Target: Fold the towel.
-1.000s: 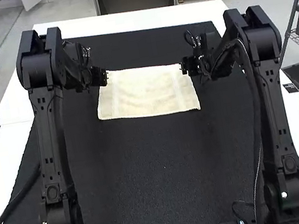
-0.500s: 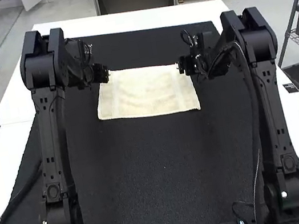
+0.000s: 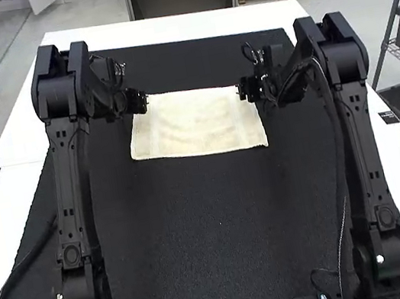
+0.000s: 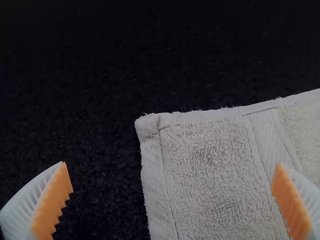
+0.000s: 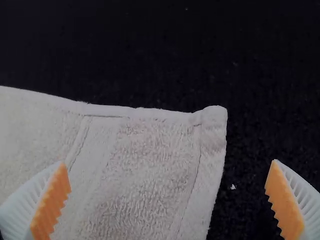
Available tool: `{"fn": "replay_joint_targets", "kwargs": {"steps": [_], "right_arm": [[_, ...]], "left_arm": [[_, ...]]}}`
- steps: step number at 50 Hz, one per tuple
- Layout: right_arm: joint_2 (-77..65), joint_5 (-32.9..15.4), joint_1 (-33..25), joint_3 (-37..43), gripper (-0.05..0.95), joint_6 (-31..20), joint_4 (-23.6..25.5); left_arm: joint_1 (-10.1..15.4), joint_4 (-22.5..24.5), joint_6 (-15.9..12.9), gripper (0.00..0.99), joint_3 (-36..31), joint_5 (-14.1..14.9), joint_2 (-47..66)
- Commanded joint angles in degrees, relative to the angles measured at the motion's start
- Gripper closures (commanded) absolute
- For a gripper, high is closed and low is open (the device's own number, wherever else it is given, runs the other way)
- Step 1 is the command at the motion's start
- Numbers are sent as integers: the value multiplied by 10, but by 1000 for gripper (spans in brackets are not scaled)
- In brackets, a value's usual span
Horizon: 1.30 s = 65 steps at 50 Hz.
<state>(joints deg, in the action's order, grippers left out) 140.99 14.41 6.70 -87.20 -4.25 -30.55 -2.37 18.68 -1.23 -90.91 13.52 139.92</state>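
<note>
Towel (image 3: pixel 195 123), cream terry, lying flat toward the far part of the black mat (image 3: pixel 215 232), with slight ripples across its middle. Left gripper (image 4: pixel 171 164): fingers wide apart about the far left corner (image 4: pixel 149 126), one ribbed finger over the mat and the other over the cloth. Right gripper (image 5: pixel 168 162): fingers likewise apart about the far right corner (image 5: pixel 214 119); neither grips the fabric. The step in hand is judged to be the pinching of both corners before a fold toward the near edge.

Principal hazards, as judged: (a) closure too high, whereby the orange pads (image 4: pixel 52 205) would skim the thin pile and meet on nothing; (b) closure too low, the tips pressing into the mat and dragging or rucking the cloth; (c) a catch on one side only, which would swing the towel askew when lifted; (d) unequal travel of the arms, leaving the hems out of line or the middle sagging. The thick stitched corners might also slip if pinched only at their extreme tips. Clearance between fingertips and cloth cannot be told.
</note>
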Motion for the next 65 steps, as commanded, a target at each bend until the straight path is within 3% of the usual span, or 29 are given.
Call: {"fn": "replay_joint_targets", "kwargs": {"steps": [1, 40, 61, 65], "right_arm": [[9, 7, 7, -19, -7, 5, -3], [33, 20, 7, -50, -3, 17, 4], [37, 20, 7, -58, 56, 9, 29], [37, 20, 6, -58, 103, 9, 31]], "left_arm": [[9, 5, 0, 66, -23, 4, 11], [9, 4, 2, 67, -54, 4, 38], [8, -29, -11, 152, -53, -1, 42], [7, -30, -11, 179, -52, -1, 41]]}}
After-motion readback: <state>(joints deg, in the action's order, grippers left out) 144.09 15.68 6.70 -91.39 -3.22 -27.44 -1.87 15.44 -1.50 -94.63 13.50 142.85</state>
